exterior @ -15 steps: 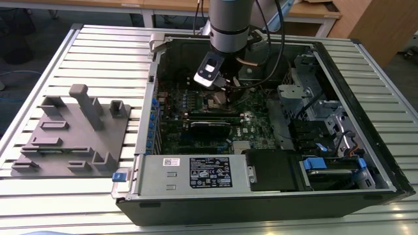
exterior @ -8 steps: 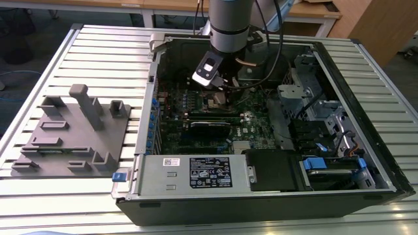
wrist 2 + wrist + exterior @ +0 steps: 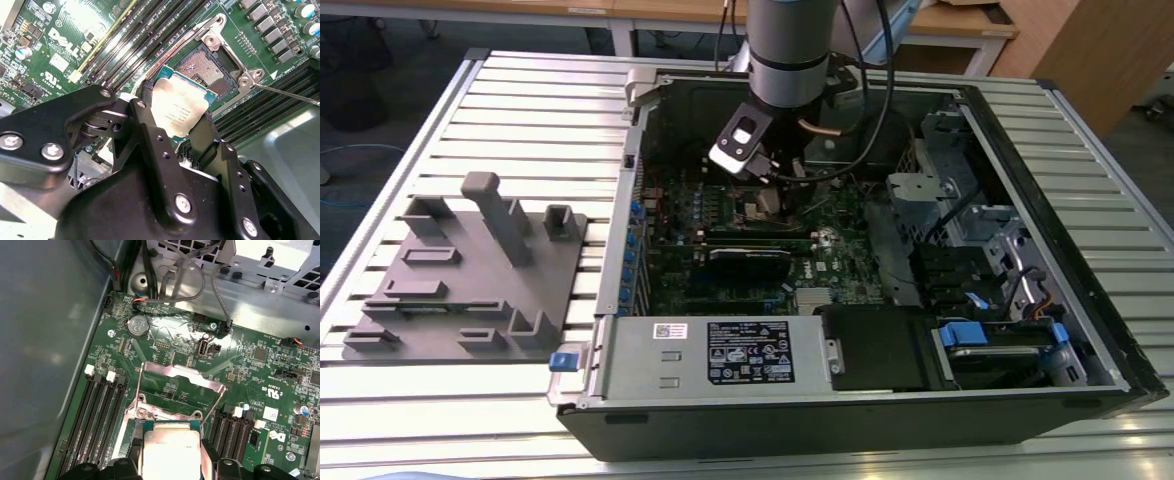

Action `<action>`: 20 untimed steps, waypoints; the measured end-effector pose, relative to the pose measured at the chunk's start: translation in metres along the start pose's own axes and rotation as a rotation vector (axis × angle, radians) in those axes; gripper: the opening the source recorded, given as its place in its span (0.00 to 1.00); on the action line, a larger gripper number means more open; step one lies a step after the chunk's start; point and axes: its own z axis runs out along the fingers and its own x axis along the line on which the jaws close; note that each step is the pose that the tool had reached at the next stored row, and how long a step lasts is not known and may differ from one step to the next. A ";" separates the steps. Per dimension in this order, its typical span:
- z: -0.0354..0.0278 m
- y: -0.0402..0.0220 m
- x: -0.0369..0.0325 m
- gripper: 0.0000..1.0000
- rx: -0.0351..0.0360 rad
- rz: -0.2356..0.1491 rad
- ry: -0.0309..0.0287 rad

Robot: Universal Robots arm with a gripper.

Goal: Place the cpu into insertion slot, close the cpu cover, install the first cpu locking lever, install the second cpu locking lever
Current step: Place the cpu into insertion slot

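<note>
Cpu (image 3: 181, 107), faint print on its top, clamped between fingers (image 3: 152, 145) near open insertion slot (image 3: 207, 70); cpu cover (image 3: 175, 373) raised

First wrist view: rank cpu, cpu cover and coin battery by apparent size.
1. cpu cover
2. cpu, nearer the camera and partly cut off, so the gap is unsure
3. coin battery, clearly smallest

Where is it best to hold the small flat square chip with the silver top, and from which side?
I would grip the small flat silver-topped square chip by two opposite edges, coming from above its top face. It is thin, and its underside must meet the square silvery-rimmed socket, so only the edges are free. The black gripper holds it this way.
</note>
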 end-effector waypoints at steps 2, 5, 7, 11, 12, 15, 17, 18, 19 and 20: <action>0.0000 0.0000 0.0000 0.54 0.0000 0.000 0.0000; 0.0000 0.0000 0.0000 0.54 -0.0001 0.003 -0.0004; 0.0002 0.0000 0.0000 0.54 -0.0004 0.021 -0.0021; 0.0005 0.0000 0.0000 0.54 -0.0007 0.080 -0.0084; 0.0006 0.0000 0.0000 0.54 -0.0008 0.096 -0.0101; 0.0009 -0.0001 0.0000 0.54 -0.0012 0.147 -0.0153; 0.0011 -0.0001 0.0000 0.54 -0.0014 0.182 -0.0189; 0.0012 -0.0001 0.0000 0.54 -0.0016 0.199 -0.0207; 0.0013 -0.0001 0.0000 0.54 -0.0018 0.215 -0.0224; 0.0014 -0.0001 0.0000 0.54 -0.0019 0.232 -0.0240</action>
